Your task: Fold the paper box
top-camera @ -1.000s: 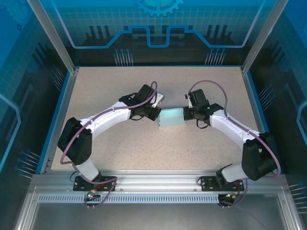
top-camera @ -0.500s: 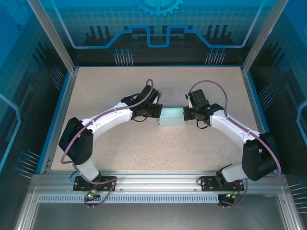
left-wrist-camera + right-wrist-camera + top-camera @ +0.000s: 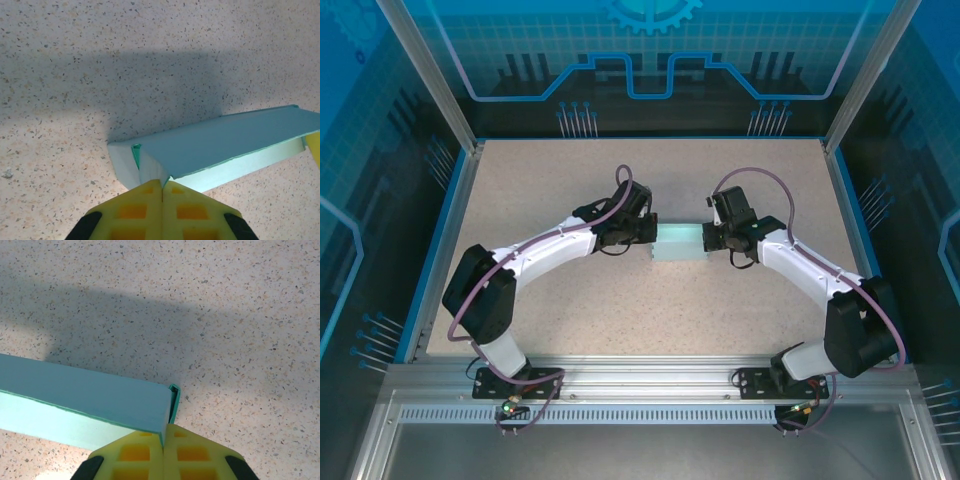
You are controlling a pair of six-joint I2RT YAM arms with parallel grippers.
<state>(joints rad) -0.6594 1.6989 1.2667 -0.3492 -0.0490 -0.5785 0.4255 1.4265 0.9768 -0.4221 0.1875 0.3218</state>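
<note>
I have the pale cyan thin-card paper box between my two arms, near the middle of the speckled beige table. In the overhead view it lies as a long, low folded shape running left to right. My left gripper is at its left end and my right gripper at its right end. Through my left wrist camera, the left gripper has its yellow block-patterned pads pressed together, with only a thin seam between them. The near corner of the paper box runs straight into that seam, so I am pinching the card there. From that corner the box stretches away to the right, showing a broad darker cyan face above and a paler narrow side below. A small creased fold shows at its short left end. The box casts a wide soft shadow on the table behind it. Through my right wrist camera, the right gripper is likewise clamped, pads flush against each other, with the box's end edge meeting the seam. A thin strip of darker card sticks out just past that end corner. From there the box extends leftward out of the picture. I cannot tell whether its underside rests on the table or sits slightly above it.
</note>
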